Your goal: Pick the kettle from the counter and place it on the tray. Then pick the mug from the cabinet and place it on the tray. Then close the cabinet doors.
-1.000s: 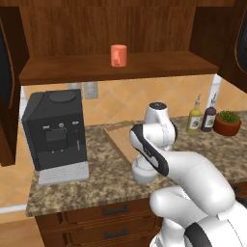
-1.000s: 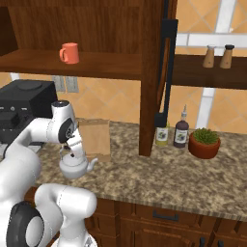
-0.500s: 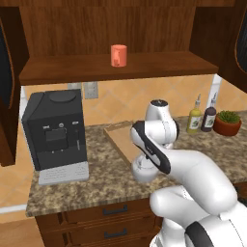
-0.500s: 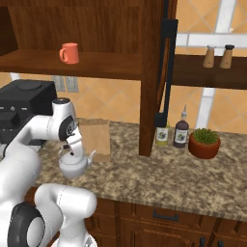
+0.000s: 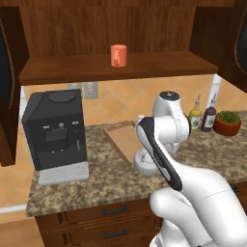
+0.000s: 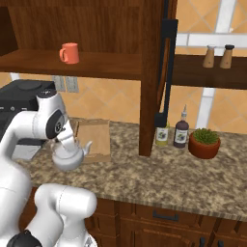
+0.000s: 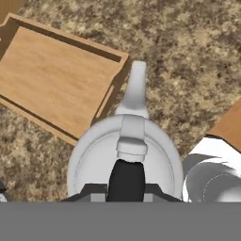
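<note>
Landmark: the tray (image 5: 124,141), light wood, lying flat on the counter (image 5: 96,178). Far to its left, against the wall, stands a black coffee machine (image 5: 55,129). Directly in front of the tray is the kettle (image 6: 70,157); the right base view shows its short spout aimed across the tray's front, and the hand view shows the kettle (image 7: 125,160) from above with the spout passing close by the corner of the tray (image 7: 56,80), lid knob central, black gripper finger at the lower edge. The kettle is outside the tray, held a little above the stone. The gripper (image 6: 63,140) holds the kettle from above, jaws pressed together on the white handle; fingertips themselves are hidden behind the wrist in both base views. Above the tray, on the shelf of the cabinet (image 5: 111,67), the mug (image 5: 118,55) stands upright, handle to the left in the right base view. A cabinet door (image 6: 165,72) is swung open, edge-on, to the tray's right. Further right on the counter: two bottles (image 6: 181,131), side by side, then a potted plant (image 6: 205,143).
</note>
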Available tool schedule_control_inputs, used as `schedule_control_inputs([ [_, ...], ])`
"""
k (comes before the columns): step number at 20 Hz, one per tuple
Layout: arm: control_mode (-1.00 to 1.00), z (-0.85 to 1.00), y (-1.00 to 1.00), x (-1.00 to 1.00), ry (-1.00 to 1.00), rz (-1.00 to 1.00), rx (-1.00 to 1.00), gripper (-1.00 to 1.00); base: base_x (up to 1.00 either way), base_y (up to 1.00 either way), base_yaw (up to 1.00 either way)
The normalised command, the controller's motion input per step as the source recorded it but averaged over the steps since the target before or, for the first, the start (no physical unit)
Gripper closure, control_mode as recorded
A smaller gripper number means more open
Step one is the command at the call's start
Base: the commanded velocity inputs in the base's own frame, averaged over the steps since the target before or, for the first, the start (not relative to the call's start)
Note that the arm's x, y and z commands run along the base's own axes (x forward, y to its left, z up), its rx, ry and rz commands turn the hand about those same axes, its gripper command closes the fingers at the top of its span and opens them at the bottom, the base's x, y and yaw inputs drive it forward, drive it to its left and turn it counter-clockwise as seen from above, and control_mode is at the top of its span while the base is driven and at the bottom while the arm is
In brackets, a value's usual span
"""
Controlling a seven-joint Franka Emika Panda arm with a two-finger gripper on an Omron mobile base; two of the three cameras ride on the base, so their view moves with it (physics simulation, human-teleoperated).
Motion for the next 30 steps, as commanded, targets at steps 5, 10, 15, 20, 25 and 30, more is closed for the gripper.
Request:
schedule_control_inputs([
  [5, -1.0, 0.39, -0.04, -0.09, -0.2, 0.0, 0.0, 1.0, 0.0, 0.0, 0.0],
  [10, -1.0, 0.21, -0.01, 0.02, -0.36, 0.01, 0.0, 1.0, 0.0, 0.0, 0.0],
  [15, -1.0, 0.07, 0.0, 0.17, -0.12, 0.0, 0.08, 1.0, 0.0, 0.0, 0.0],
  [20, -1.0, 0.18, -0.11, 0.36, 0.0, 0.0, 0.18, 1.0, 0.0, 0.0, 0.0],
  [25, -1.0, 0.18, -0.01, 0.44, 0.05, 0.0, 0.09, 1.0, 0.0, 0.0, 0.0],
  [30, -1.0, -0.01, 0.0, 0.62, 0.05, 0.0, 0.0, 1.0, 0.0, 0.0, 0.0],
])
